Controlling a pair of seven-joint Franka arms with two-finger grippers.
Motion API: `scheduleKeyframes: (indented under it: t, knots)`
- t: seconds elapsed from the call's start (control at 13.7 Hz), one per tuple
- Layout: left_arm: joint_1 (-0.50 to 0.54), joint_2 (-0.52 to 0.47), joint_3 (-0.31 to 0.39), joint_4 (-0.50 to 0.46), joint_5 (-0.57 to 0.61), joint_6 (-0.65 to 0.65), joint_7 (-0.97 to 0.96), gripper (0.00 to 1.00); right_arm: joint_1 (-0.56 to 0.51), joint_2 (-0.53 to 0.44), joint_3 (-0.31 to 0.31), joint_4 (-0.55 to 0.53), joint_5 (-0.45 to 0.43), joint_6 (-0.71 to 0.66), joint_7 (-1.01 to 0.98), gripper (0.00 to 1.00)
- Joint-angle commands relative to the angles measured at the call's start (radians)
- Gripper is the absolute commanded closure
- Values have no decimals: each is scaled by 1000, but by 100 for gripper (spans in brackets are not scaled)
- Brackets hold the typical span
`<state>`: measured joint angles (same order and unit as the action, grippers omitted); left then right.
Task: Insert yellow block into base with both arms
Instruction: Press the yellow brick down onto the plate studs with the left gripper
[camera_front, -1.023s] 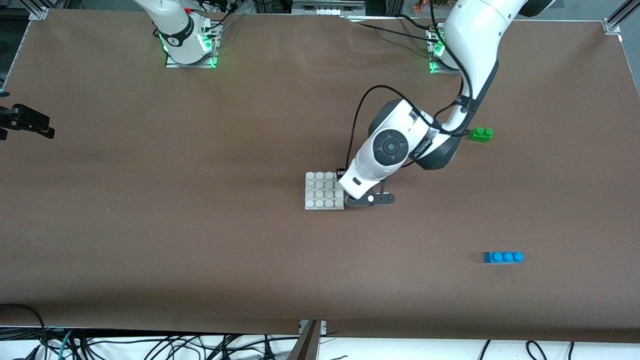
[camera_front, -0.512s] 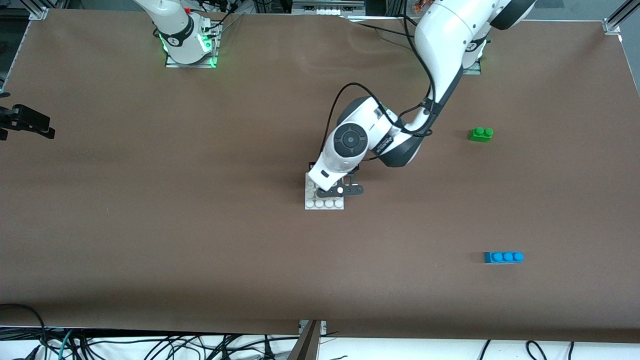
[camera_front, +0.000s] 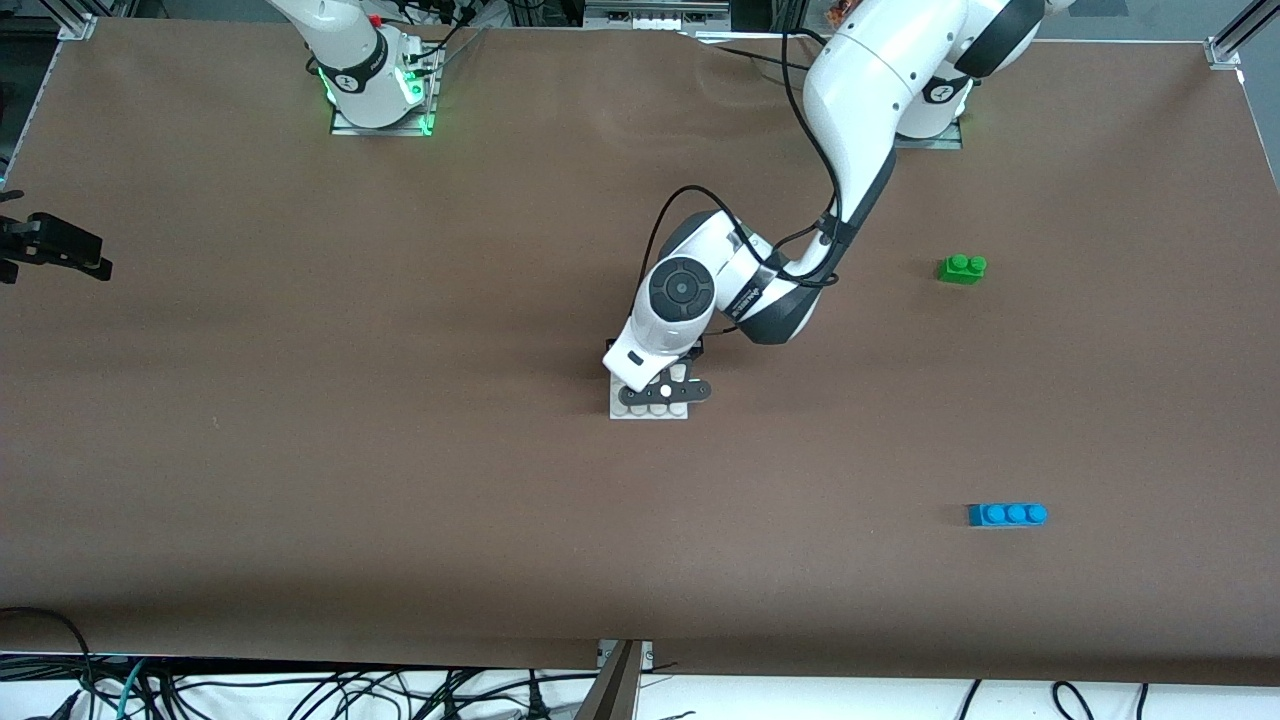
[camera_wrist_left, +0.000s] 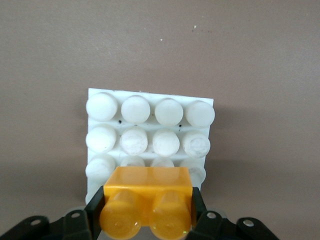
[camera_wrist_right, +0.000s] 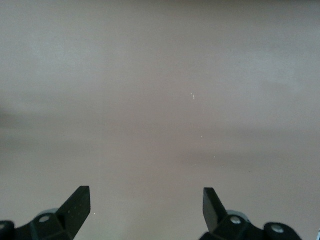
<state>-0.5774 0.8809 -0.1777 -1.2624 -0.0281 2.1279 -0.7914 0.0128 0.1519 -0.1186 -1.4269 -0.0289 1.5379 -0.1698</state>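
Yellow block (camera_wrist_left: 146, 205) sits clamped in the left gripper (camera_wrist_left: 146, 220) over the base (camera_wrist_left: 150, 131) (right gripper (camera_wrist_right: 146, 207) waits, spread wide); next, lower onto studs.

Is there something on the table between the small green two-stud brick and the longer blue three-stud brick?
No. The front view shows only bare brown table between the small green two-stud brick and the longer blue three-stud brick.
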Motion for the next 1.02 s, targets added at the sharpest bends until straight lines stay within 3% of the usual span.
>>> scheduleKeyframes:
  t: [0.0, 0.95]
  knots:
    - [-28, 23, 27, 38, -1, -2, 0, 66, -14, -6, 14, -9, -12, 11, -2, 0]
    - [-48, 32, 29, 21, 89, -6, -3, 64, -16, -5, 14, -10, -13, 10, 0, 0]
